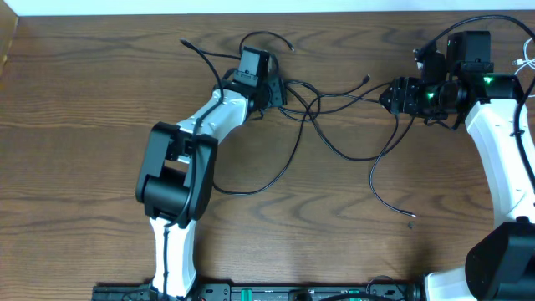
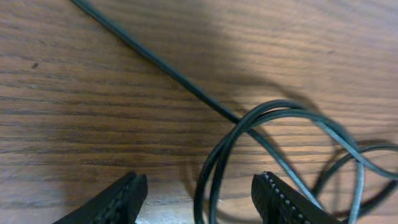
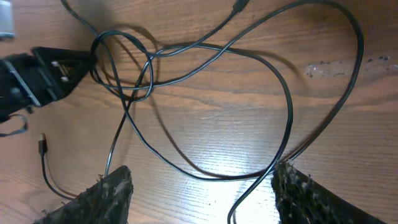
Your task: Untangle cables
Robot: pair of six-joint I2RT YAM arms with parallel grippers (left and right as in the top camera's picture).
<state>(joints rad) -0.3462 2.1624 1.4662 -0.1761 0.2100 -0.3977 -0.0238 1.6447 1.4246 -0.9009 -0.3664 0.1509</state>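
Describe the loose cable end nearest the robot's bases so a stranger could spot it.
On the wooden table, find the right hand. From the black cables tangled between the arms, one strand curves back toward the arms' bases and ends in a small plug. It is a cable end lying by itself, clear of the knot.

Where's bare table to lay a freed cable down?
Bare table lies left of the left arm, and front centre, on the near side of the cables. Crowded: between the left gripper and right gripper, where they cross.
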